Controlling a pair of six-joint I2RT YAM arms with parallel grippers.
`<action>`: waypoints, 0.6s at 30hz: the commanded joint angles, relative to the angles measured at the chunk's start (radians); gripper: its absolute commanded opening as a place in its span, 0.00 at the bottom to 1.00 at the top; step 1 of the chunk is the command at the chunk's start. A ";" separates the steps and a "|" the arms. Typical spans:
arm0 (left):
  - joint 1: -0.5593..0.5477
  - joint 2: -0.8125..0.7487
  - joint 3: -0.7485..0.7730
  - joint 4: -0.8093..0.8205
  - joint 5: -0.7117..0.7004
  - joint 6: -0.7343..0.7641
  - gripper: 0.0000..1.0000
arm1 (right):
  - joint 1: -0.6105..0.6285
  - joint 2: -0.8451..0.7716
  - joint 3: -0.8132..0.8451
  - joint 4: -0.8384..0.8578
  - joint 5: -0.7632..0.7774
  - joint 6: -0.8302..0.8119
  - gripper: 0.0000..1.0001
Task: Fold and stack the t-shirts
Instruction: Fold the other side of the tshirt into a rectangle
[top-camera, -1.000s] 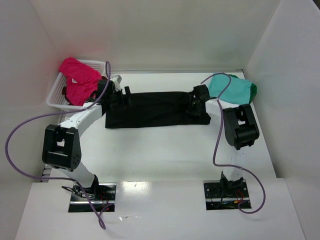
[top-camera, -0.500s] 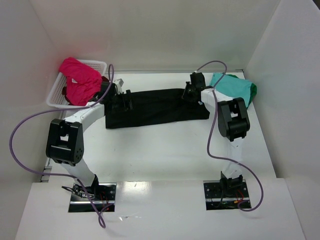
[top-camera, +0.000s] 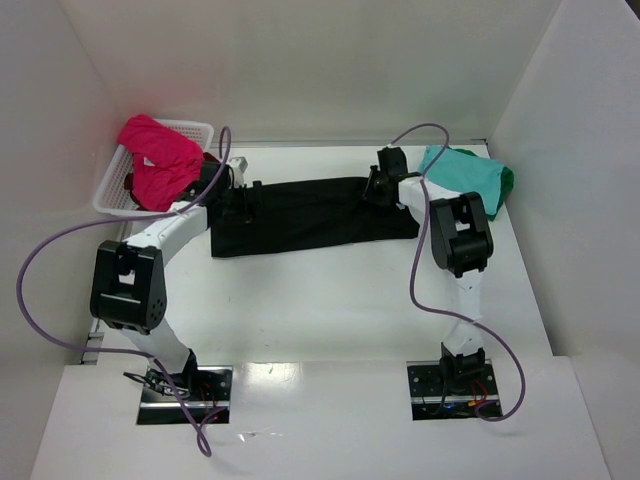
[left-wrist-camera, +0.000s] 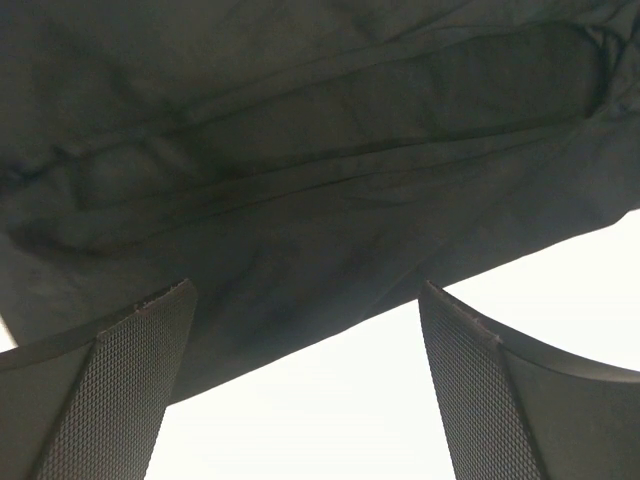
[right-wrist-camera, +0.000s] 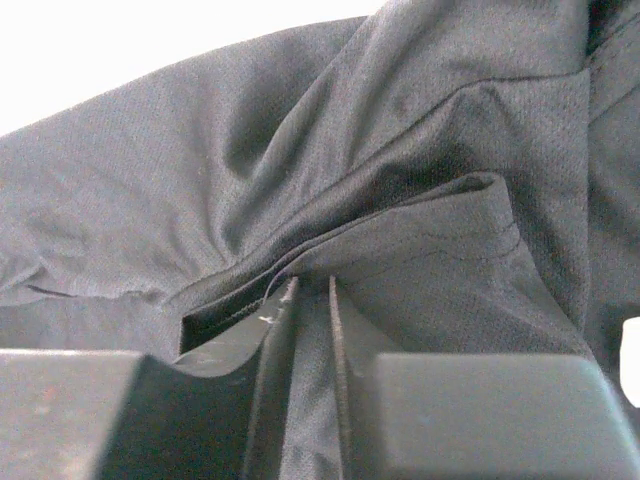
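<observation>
A black t-shirt (top-camera: 310, 215) lies as a long folded strip across the middle of the table. My left gripper (top-camera: 247, 196) hovers at its left end, open, with nothing between the fingers; in the left wrist view (left-wrist-camera: 303, 300) the black cloth (left-wrist-camera: 300, 180) lies just beyond the fingertips. My right gripper (top-camera: 373, 187) sits at the strip's far right edge. Its jaws (right-wrist-camera: 312, 285) are nearly together but opening, with the black cloth (right-wrist-camera: 420, 240) loose beneath them. A teal t-shirt (top-camera: 460, 172) lies over a green one (top-camera: 507, 181) at the far right.
A white lattice basket (top-camera: 196, 128) at the far left holds a magenta-pink t-shirt (top-camera: 155, 160). White walls close in the table on three sides. Purple cables loop from both arms over the table.
My right gripper moved from the strip's right end up to its far edge, and the arm's elbow swung inward. The left gripper's fingers spread a little wider.
</observation>
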 joint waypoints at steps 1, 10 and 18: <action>0.002 -0.084 0.064 0.044 -0.026 0.203 1.00 | -0.005 0.016 0.084 0.009 0.048 -0.024 0.29; 0.028 0.021 0.137 0.041 0.117 0.757 1.00 | -0.032 -0.175 0.108 0.000 -0.009 -0.036 0.95; 0.100 0.270 0.371 -0.183 0.382 0.918 1.00 | -0.032 -0.310 -0.018 -0.030 -0.056 -0.027 1.00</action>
